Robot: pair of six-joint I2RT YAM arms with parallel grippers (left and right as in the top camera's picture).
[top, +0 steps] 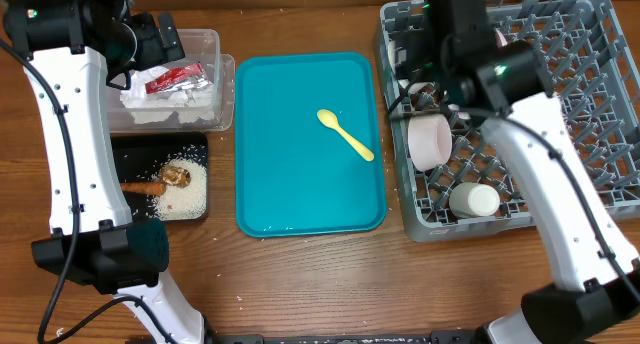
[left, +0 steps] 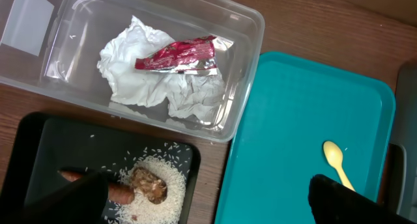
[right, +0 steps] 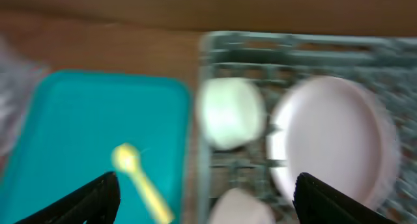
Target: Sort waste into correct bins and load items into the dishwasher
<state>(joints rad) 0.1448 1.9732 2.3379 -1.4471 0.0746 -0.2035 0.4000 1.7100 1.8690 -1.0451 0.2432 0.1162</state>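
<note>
Dark fingertips (left: 71,198) of the left end effector (left: 207,185) are framing the near edge of view, standing wide apart with nothing between them. Beyond them one clear, smooth-walled plastic tub (left: 247,28) is holding one crumpled white napkin (left: 130,81) and one shiny red wrapper (left: 176,56), whose print is too small to read. Just near of it, one shallow black tray (left: 39,146) is carrying a heap of loose white rice (left: 171,175), one brown crumbly lump (left: 148,183) and one orange carrot (left: 118,193). To the right, one pale yellow spoon (left: 335,160) is lying on the glossy teal tray (left: 300,107). The right end effector (right: 207,185) is also gaping wide and empty over the left side of the grey pegged dish rack (top: 590,104), where one round plate (right: 332,139) and two white bowls (right: 231,113) are showing blurred; one small cup (top: 474,200) is lying at its near side.
</note>
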